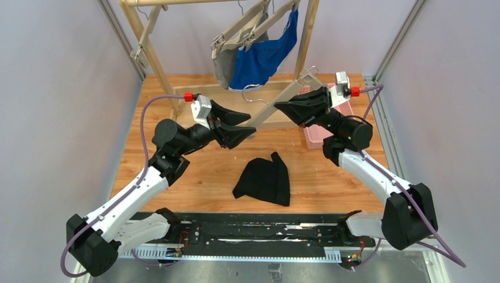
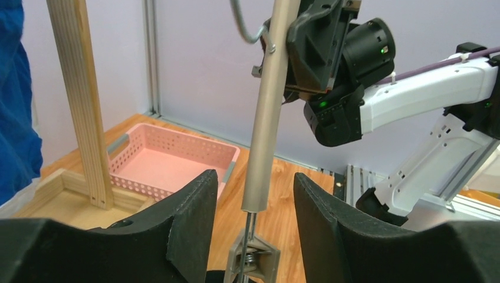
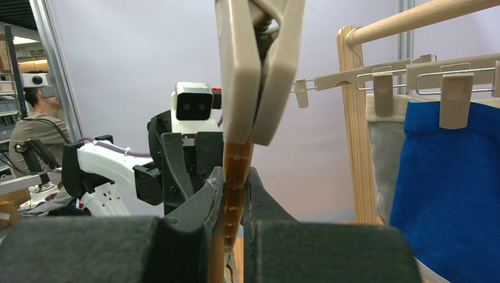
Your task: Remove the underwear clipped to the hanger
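Observation:
The black underwear (image 1: 262,181) lies loose on the table between the arms. The grey underwear (image 1: 223,66) and the blue underwear (image 1: 262,58) hang clipped to hangers on the rack; both show in the right wrist view, grey (image 3: 386,159) and blue (image 3: 448,194). An empty tan hanger (image 1: 265,114) is held slanted above the table. My right gripper (image 1: 280,107) is shut on its bar (image 3: 236,188), below a clip (image 3: 259,65). My left gripper (image 1: 250,125) is open, its jaws on either side of the hanger's lower end (image 2: 265,118) and clip (image 2: 253,253) without touching.
A pink perforated basket (image 1: 321,134) sits at the right behind the right arm, also in the left wrist view (image 2: 171,159). The wooden rack's legs and base frame (image 1: 154,62) stand at the back. Grey walls close in both sides.

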